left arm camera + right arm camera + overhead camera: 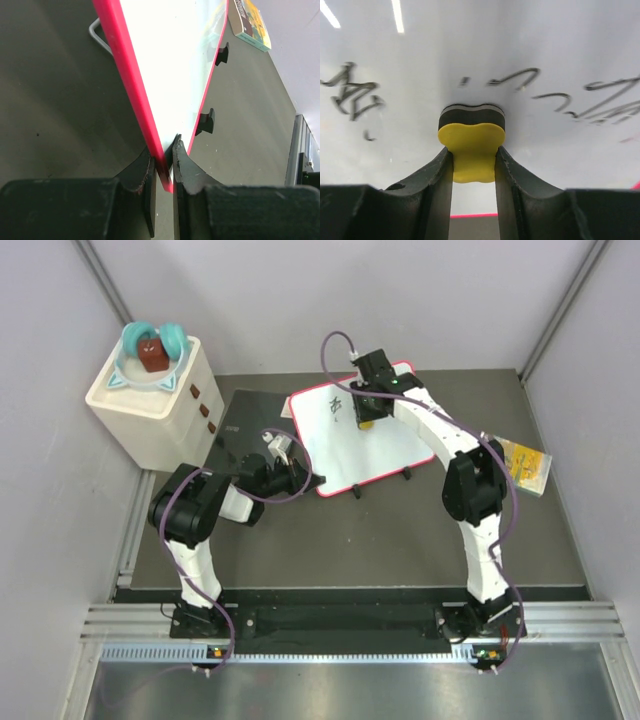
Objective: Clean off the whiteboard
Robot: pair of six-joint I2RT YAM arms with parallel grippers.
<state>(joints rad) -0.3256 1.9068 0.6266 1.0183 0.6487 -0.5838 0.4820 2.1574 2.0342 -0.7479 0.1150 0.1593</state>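
The whiteboard (pixel 375 445), white with a thin red frame and black feet, lies tilted on the dark table. Black scribbles (pixel 335 408) mark its far part and show in the right wrist view (pixel 355 92). My left gripper (pixel 297 476) is shut on the board's near left red edge (pixel 131 85). My right gripper (pixel 364 412) is shut on a yellow eraser (pixel 471 145) with a dark felt pad, pressed on the board's surface (pixel 470 45) just below the scribbles. The eraser also shows in the top view (pixel 367 423).
A dark grey flat slab (pixel 245 425) lies left of the board. A white drawer unit (pixel 155 400) with a teal object on top stands at the far left. A yellow packet (pixel 524 466) lies at the right, also in the left wrist view (pixel 251 22).
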